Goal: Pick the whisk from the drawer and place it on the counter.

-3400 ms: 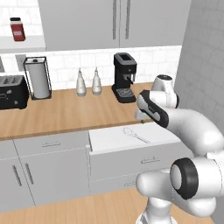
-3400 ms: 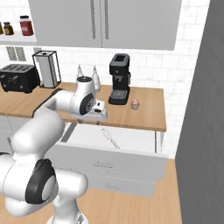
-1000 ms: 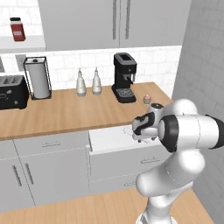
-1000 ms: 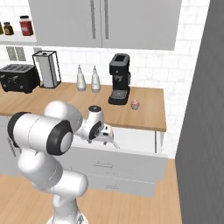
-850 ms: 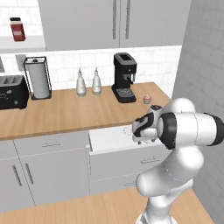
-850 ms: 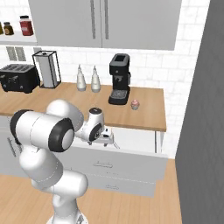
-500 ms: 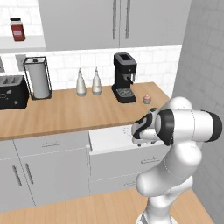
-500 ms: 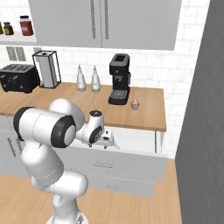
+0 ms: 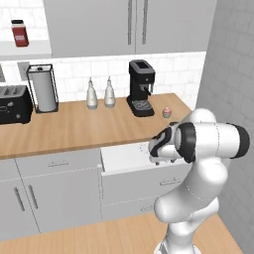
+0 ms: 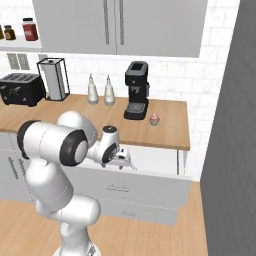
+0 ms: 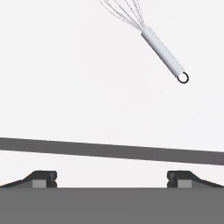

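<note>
The whisk (image 11: 164, 50) lies flat on the white floor of the open drawer (image 9: 121, 156), with its wire head toward the top of the hand view and its ringed handle end toward the lower right. My gripper (image 11: 112, 179) hovers over the drawer's front part, open, with nothing between its fingertips (image 11: 43, 177). The whisk sits ahead of the gripper and off to the right, apart from it. In the base views the gripper (image 9: 157, 155) (image 10: 125, 159) hangs low over the drawer (image 10: 157, 160), just below the wooden counter (image 9: 74, 126) (image 10: 167, 132).
A black coffee machine (image 9: 140, 87), a small cupcake (image 9: 167, 112), two pale bottles (image 9: 92, 94), a paper-towel holder (image 9: 42, 88) and a toaster (image 9: 12, 104) stand on the counter. A tall grey wall (image 9: 233, 74) closes the right side. The dark drawer front edge (image 11: 109, 151) crosses the hand view.
The hand has sunk a little lower over the drawer and the elbow has risen. The jaws stayed open and the whisk has not moved.
</note>
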Controlling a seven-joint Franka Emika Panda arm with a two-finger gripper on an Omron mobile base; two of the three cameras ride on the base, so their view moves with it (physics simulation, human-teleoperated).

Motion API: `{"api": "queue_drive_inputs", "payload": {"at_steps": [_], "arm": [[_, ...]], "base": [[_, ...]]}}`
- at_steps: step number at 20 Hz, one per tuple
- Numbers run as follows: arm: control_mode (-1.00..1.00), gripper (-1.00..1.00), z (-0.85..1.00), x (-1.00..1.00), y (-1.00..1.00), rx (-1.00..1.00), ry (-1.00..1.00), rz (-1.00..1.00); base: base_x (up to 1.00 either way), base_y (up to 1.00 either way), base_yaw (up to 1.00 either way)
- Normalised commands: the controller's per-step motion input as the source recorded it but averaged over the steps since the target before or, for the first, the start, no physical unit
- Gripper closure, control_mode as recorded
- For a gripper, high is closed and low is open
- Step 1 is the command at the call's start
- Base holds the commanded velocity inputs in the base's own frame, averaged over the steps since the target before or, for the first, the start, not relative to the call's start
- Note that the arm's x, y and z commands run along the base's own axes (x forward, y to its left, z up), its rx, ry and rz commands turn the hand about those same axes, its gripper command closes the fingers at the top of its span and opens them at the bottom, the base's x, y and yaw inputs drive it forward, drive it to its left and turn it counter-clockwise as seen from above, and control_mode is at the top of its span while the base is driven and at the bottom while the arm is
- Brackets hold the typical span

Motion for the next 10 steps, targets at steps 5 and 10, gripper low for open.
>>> {"api": "queue_drive_inputs", "payload": {"at_steps": [5,10], "arm": [[-1.00,-1.00,0.00,0.36,0.00,0.00,0.00,0.00],[-1.00,-1.00,-0.05,0.34,0.00,0.00,0.00,0.00]], "base": [[0.00,0.00,0.00],[0.00,0.00,0.00]]}}
